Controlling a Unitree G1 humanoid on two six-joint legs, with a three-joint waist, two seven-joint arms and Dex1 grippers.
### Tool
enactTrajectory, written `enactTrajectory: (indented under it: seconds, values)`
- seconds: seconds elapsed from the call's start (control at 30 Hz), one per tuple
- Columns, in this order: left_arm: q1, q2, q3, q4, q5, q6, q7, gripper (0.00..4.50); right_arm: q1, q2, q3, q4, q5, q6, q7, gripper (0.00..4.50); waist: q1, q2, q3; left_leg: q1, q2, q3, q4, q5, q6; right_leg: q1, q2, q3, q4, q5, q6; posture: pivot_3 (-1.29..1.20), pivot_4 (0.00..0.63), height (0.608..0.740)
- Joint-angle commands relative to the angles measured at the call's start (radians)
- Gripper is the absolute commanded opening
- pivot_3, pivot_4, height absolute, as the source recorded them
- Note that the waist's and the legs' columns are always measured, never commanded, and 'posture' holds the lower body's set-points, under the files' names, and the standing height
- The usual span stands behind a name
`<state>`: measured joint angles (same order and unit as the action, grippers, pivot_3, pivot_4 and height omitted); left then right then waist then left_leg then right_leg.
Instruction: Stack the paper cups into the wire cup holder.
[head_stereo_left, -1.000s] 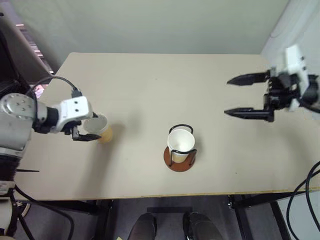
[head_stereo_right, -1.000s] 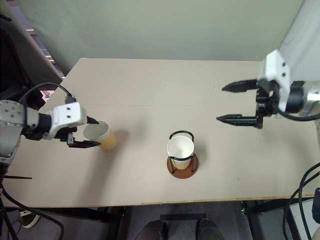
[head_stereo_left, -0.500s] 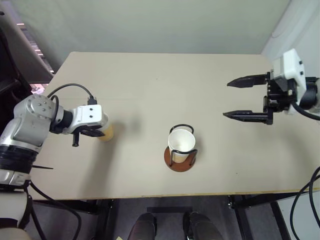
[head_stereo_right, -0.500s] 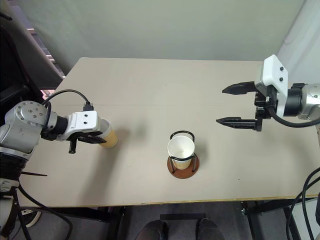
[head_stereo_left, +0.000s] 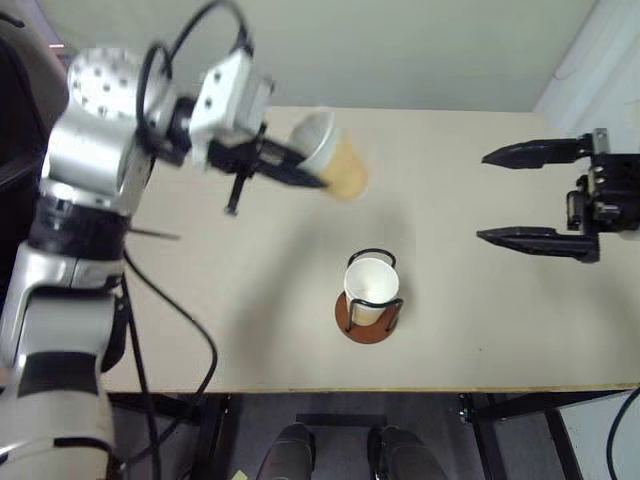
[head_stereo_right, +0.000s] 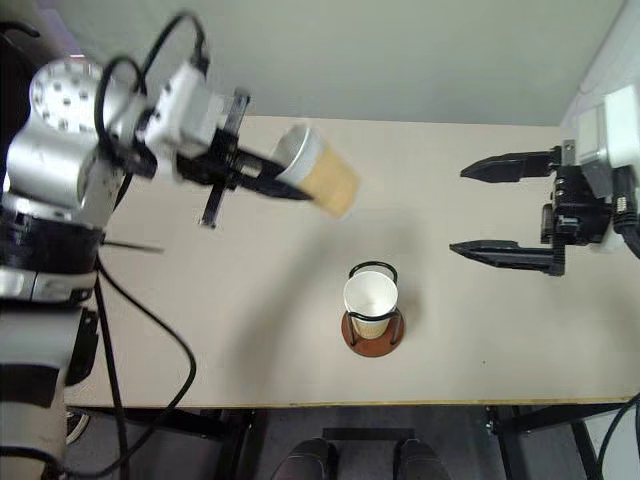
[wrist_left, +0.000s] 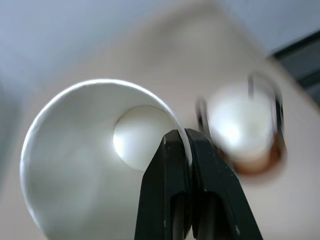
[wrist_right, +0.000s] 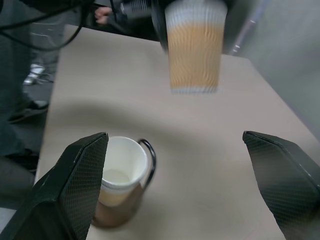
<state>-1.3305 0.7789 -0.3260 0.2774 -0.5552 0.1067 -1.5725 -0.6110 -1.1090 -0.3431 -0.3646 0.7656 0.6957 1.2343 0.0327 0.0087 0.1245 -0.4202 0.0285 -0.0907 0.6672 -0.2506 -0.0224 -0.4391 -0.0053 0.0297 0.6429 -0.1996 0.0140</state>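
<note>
Wire holder (head_stereo_left: 369, 305): thin black loops on a round brown disc, near table (head_stereo_left: 200, 330) front edge, one tapered paper cup (head_stereo_left: 370, 283) inside. Right of it, right pincer (head_stereo_left: 533, 196) level, spread wide, empty. Behind holder, left pincer (head_stereo_right: 262, 176) pinches ribbed tan cup (head_stereo_right: 318, 170) by its rim, tilted midair.

A pale beige tabletop (head_stereo_left: 230, 330) stood against a plain light wall (head_stereo_left: 400, 50). Dark frame legs (head_stereo_left: 480, 440) showed beneath its near edge, above a dark floor (head_stereo_left: 330, 440).
</note>
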Motion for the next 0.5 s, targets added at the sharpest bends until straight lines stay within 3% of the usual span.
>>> enactTrajectory:
  seconds: [0.03,0.23,0.5]
  values:
    - [-0.05,-0.004,-0.131,0.031,-0.097,-0.076,-0.042,0.07,0.031,-0.042,-0.097,-0.048,0.037,0.021,-0.022,4.5,-0.009,0.001,0.0,0.001,0.0,0.001,0.0,0.0,0.0,0.0,0.0,0.001,0.001,0.0,0.001,0.0,0.15,0.74]
    - [-0.131,0.066,-0.485,0.024,-0.197,-0.272,-0.042,0.07,0.169,-0.082,-0.248,-0.139,0.059,0.085,-0.066,4.5,-0.009,0.001,0.0,0.0,0.0,0.002,0.0,0.0,-0.001,0.0,0.001,0.001,0.001,-0.001,0.004,0.0,0.15,0.74]
    - [-0.196,0.082,-0.721,0.077,-0.19,-0.462,-0.042,0.07,0.263,-0.088,-0.357,-0.22,0.103,0.14,-0.13,4.5,-0.002,0.001,0.0,-0.001,-0.002,0.0,0.005,-0.003,0.004,0.004,0.001,0.002,-0.002,-0.002,0.01,0.0,0.15,0.74]
